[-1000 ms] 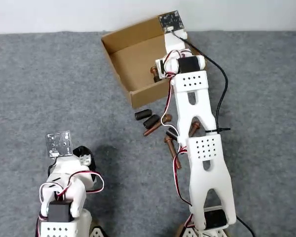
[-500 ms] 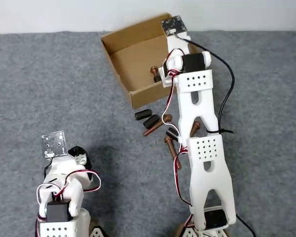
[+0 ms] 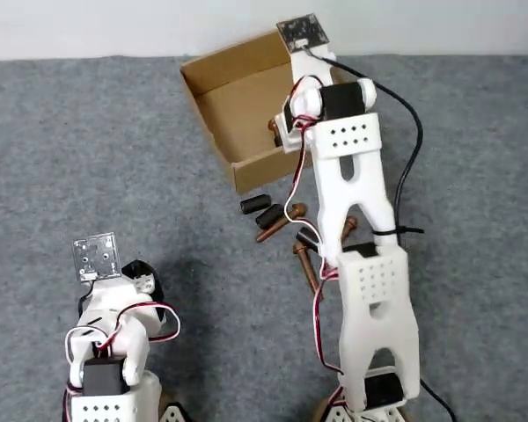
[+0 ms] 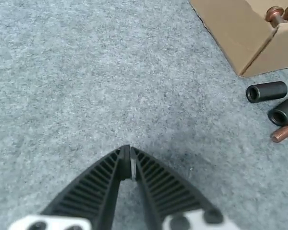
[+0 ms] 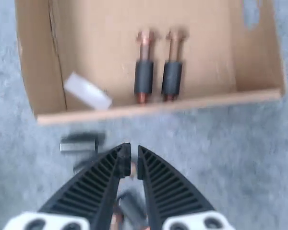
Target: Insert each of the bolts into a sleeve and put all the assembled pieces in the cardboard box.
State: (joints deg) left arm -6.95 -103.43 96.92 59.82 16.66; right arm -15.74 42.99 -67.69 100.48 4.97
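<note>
Right arm (image 3: 352,176) nudged left at box (image 3: 213,77); right gripper (image 5: 133,154) barely parted, empty. Left gripper (image 4: 128,159) pressed together. Two sleeved bolts (image 5: 143,76) inside box.

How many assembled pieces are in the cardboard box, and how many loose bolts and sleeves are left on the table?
Black-sleeved copper bolts in the brown cardboard box: 2
Loose copper bolts on the grey table: 3
Loose black cylindrical sleeves, one partly behind the right arm: 3
Total: 8
</note>
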